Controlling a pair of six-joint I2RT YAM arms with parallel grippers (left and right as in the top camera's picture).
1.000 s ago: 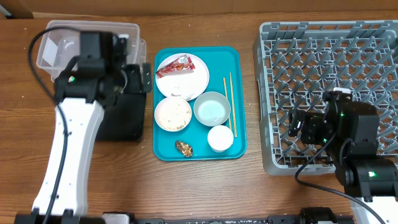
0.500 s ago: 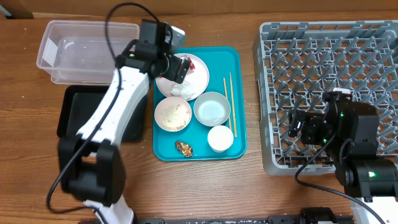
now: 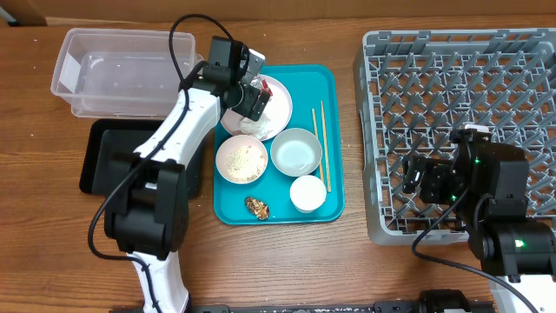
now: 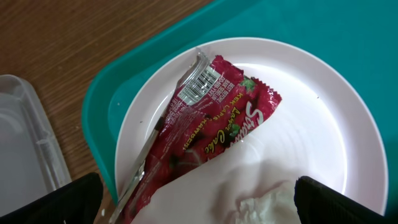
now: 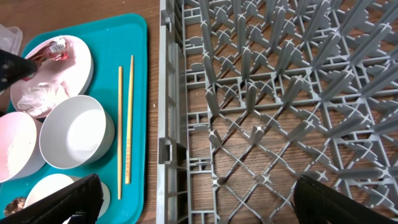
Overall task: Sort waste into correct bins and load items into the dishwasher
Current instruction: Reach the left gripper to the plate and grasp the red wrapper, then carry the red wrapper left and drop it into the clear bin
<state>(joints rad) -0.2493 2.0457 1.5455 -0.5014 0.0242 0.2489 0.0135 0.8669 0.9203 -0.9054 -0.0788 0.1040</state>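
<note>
A red snack wrapper (image 4: 205,130) lies on the round white plate (image 4: 323,124) with a crumpled white tissue (image 4: 267,202) beside it. My left gripper (image 4: 199,205) is open just above them, one jaw on each side; in the overhead view it (image 3: 252,97) covers most of the wrapper. The plate (image 3: 280,104) sits on the teal tray (image 3: 330,87) with a bowl of rice (image 3: 241,160), a bluish bowl (image 3: 296,152), a white cup (image 3: 307,193), chopsticks (image 3: 321,143) and a brown scrap (image 3: 256,207). My right gripper (image 3: 415,178) is open and empty over the grey rack (image 3: 469,96).
The clear tub (image 3: 113,69) stands at the back left, with the black tray (image 3: 109,156) in front of it, partly under my left arm. The rack's upright pegs fill the right side. The chopsticks (image 5: 124,118) lie near the rack's left wall.
My left arm has swung right from above the black tray and tub to the plate on the teal tray, then lowered closer to the wrapper. The right arm has not moved.
</note>
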